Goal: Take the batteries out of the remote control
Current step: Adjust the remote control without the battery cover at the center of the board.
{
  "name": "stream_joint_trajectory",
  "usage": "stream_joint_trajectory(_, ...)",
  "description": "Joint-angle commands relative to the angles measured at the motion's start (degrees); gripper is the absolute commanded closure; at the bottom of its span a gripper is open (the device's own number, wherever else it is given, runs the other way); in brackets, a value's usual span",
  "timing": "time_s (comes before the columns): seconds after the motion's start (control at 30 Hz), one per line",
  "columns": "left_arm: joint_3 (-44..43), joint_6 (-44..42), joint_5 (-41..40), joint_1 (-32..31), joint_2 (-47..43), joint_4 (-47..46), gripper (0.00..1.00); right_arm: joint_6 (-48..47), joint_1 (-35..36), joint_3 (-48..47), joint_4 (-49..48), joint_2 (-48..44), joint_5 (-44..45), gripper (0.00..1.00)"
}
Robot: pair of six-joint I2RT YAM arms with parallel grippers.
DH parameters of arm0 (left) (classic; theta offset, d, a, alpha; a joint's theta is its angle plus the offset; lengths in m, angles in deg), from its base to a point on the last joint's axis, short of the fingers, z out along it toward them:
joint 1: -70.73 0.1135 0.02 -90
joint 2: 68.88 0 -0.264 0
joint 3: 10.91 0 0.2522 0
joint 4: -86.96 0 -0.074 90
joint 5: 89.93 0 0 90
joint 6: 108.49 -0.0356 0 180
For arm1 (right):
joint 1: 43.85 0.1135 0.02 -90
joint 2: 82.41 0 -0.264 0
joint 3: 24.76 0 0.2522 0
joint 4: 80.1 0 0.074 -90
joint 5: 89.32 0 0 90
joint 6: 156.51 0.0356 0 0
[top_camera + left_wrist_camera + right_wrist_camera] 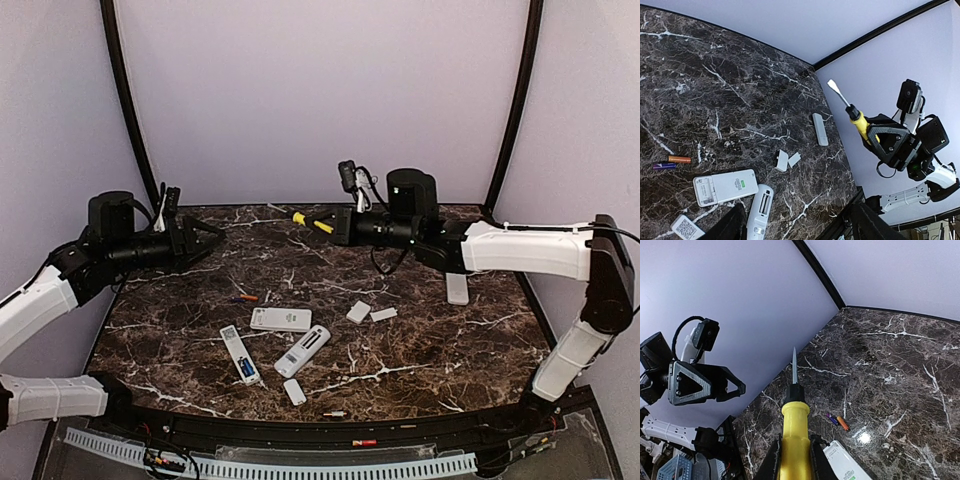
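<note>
Two batteries (679, 159), one orange and one purple-blue, lie side by side on the dark marble table (450, 350), left of centre. The left gripper (215, 240) hangs in the air over the far left of the table with its jaws spread and nothing between them. The loose pair lies on the surface below it, nearer and a little to the right, well apart from its fingertips.

The right gripper (335, 226) hovers over the far middle of the table, clamped on the yellow handle of a screwdriver (305, 220) whose blade points left. The pair lies nearer and to the left of it, also well apart.

One more cell, a blue battery (246, 368), sits in the open compartment of a slim remote (238, 350) at the near left, far from both grippers. A wide remote (280, 319) lies just near of the loose pair. A tilted remote (302, 351) lies beside the wide one on its near side, and a fourth remote (456, 288) lies at the right under the right arm. Three small white covers (358, 312) are scattered around the middle. A tiny object by the near edge is too small to identify.
</note>
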State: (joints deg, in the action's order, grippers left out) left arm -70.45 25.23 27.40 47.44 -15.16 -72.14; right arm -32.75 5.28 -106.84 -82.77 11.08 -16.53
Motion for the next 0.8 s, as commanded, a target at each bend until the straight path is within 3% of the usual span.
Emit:
stream_joint_trajectory(0.0,1.5,0.5,-3.4,0.3,-1.3,7.6,0.27,-1.5,0.1,1.5,0.7,-4.1,3.6,1.00)
stream_joint_trajectory(0.4,7.8,3.0,-5.1,-1.5,5.8,10.4,0.25,-5.9,2.2,5.0,12.9,-11.3,8.3,1.00)
stream_joint_trajectory(0.6,13.5,7.2,-1.5,-2.4,9.4,3.9,0.24,-7.3,6.3,5.2,20.3,-8.9,11.1,1.00)
stream_joint_trajectory(0.77,14.5,7.1,-2.5,-3.6,11.9,4.5,0.24,-5.8,8.5,4.7,21.5,-6.0,9.0,1.00)
